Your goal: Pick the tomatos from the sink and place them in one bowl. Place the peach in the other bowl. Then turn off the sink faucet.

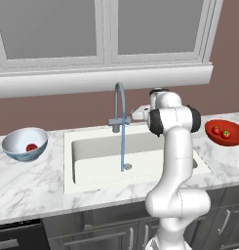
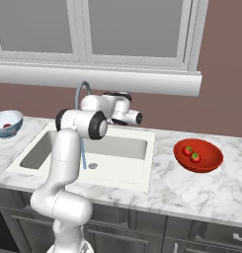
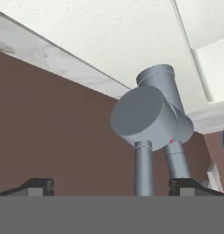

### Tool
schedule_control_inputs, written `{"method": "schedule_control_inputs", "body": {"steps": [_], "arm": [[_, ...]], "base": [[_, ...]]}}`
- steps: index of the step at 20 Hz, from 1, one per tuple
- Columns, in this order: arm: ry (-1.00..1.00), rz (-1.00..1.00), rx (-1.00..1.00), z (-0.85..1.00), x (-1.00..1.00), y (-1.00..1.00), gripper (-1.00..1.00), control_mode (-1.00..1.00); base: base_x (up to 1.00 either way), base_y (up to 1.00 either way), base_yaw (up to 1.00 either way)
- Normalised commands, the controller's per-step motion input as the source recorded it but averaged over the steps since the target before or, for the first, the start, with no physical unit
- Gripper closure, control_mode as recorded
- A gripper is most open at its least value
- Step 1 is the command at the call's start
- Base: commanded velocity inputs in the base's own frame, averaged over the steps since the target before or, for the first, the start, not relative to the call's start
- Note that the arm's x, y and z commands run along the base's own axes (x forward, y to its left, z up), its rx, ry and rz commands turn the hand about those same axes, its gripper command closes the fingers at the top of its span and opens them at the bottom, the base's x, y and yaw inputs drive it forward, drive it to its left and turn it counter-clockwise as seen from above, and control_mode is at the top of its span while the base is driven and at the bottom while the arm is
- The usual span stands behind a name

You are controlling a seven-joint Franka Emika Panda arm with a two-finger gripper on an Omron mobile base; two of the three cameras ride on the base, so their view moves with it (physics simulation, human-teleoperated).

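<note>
Left base view shows a white marble counter [image 1: 33,180] running under a wide window [image 1: 101,29] with a thick white sill, brownish-red wall behind it, dark grey cabinet fronts below. The sink [image 1: 91,171] sits in the middle of the marble, and a thin stream of water [image 1: 123,146] drops from the faucet [image 1: 119,105] spout straight to the drain, so the tap's running.

The white-and-blue bowl [image 1: 18,141] is over at 9 o'clock from the sink, and there's a reddish round fruit [image 1: 31,147] inside it, which I take for the peach. The red bowl [image 1: 233,139] sits at 3 o'clock from the sink with both tomatos [image 1: 221,132] in it, side by side and pretty much touching. I can't spot any fruit in the basin.

Now the pincer [image 3: 111,185]: from the hand view its two fingertips stand spread as wide as they go, one at each bottom corner, nothing between them, nothing gripped. The faucet's grey valve body and base fill the middle of that view at about 12 o'clock from the tips, close up but not touched as far as I can tell. In the right base view the hand [image 2: 130,117] hangs just beside the faucet at its 3 o'clock, level with its base, above the back rim of the sink.
</note>
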Motion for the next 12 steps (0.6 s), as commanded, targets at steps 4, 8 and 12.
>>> {"method": "schedule_control_inputs", "body": {"steps": [4,8,12], "arm": [[0.02,0.0,0.0,-0.27,0.11,0.01,-1.0,-1.0],[0.02,0.0,0.0,-0.22,0.17,0.02,-1.0,-1.0],[0.03,0.06,0.01,-0.22,0.31,0.04,-1.0,-1.0]], "base": [[0.0,0.0,0.0],[0.0,0.0,0.0],[0.0,0.0,0.0]]}}
